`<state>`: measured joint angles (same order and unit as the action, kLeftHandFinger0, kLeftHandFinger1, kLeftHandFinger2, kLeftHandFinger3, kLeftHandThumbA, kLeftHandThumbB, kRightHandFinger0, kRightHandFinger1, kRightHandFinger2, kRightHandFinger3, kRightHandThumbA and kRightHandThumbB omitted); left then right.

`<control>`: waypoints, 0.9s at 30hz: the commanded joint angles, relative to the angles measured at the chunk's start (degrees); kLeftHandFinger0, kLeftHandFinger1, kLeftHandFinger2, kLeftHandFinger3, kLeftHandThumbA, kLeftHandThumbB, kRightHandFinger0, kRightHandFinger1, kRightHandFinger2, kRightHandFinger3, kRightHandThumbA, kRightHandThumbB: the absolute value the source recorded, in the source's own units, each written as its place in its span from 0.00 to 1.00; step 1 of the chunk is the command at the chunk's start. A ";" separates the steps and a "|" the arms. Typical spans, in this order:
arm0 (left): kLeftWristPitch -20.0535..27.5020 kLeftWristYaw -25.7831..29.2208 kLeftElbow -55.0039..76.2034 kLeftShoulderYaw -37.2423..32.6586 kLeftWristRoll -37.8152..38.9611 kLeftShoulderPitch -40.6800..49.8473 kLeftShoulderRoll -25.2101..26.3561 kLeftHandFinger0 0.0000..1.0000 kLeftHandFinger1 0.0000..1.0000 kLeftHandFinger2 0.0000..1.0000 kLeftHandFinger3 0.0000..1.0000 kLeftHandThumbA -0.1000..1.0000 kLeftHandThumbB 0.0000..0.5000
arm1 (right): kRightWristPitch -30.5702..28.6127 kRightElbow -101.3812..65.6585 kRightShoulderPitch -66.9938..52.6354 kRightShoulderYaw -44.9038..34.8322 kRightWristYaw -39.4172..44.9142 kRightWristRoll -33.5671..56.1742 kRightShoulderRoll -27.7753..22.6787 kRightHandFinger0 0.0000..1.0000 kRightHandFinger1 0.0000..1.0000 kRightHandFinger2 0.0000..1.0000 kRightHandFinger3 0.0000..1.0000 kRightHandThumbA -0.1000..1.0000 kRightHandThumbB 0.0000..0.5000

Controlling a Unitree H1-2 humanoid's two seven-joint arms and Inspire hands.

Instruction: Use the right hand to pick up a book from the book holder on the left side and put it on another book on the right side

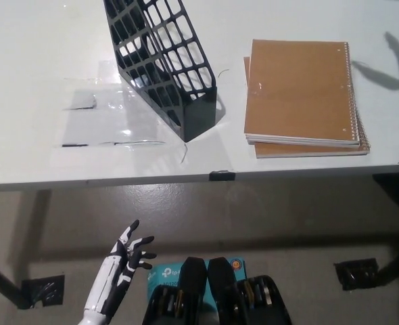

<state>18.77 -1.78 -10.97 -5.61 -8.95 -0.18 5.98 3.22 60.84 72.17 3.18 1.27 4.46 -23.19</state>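
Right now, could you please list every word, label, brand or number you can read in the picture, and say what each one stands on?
Blue box on the floor, bottom middle: white print on its visible top, the TP-Link logo, partly hidden.
Top notebook: plain brown cover, no text.
Lower notebook: only its edges show, no text.
Black book holder: no label.
White table: only clear tape strips, no writing.
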 commanded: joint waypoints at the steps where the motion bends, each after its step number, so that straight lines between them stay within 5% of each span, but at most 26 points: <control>1: 1.40 0.27 0.30 0.67 -0.10 -4.25 0.63 0.62 0.69 0.83 1.00 0.98 0.18 | 3.57 -38.53 -3.89 -3.63 0.66 -0.10 -3.57 1.00 1.00 1.00 1.00 0.85 0.78; 3: 1.70 0.14 -0.37 0.58 0.09 -5.60 0.63 0.64 0.71 0.85 1.00 1.00 0.22 | 7.68 -51.98 -7.70 -4.48 2.46 3.40 -2.90 1.00 1.00 1.00 1.00 0.83 0.78; 7: 1.38 -2.45 -1.00 0.26 2.64 -8.57 1.55 1.00 1.00 1.00 1.00 1.00 0.29 | 16.24 -77.28 -15.10 -4.74 3.86 12.41 -2.23 1.00 1.00 1.00 1.00 0.85 0.82; 11: 0.29 -3.58 -1.34 0.22 3.26 -11.10 2.39 1.00 1.00 1.00 1.00 1.00 0.38 | 16.68 -93.44 -23.00 -4.38 2.47 18.78 -1.65 1.00 1.00 1.00 1.00 0.85 0.75; 13: -0.95 -4.35 -1.12 0.22 3.75 -12.53 2.80 1.00 1.00 1.00 1.00 1.00 0.41 | 10.03 -97.21 -28.28 -2.79 4.71 18.15 -2.77 1.00 1.00 1.00 1.00 0.87 0.64; 17: -1.48 -4.37 -1.64 0.83 4.27 -14.56 3.30 1.00 1.00 1.00 1.00 1.00 0.41 | 1.95 -100.76 -37.22 -0.50 5.70 8.72 -1.72 1.00 1.00 1.00 1.00 1.00 0.74; 19: -1.60 -4.90 -1.99 0.88 4.66 -15.50 3.78 1.00 1.00 1.00 1.00 1.00 0.44 | -2.44 -100.80 -41.06 0.20 4.73 2.94 0.50 1.00 1.00 1.00 1.00 1.00 0.70; 27: -2.86 -5.49 -2.20 0.80 5.42 -16.38 4.00 1.00 1.00 1.00 1.00 1.00 0.43 | -9.14 -100.16 -50.63 1.37 3.42 -0.89 4.61 1.00 1.00 1.00 1.00 1.00 0.65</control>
<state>17.48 -1.95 -15.20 -5.81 -8.33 -8.61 6.43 7.20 11.08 28.14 3.92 1.63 6.22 -18.62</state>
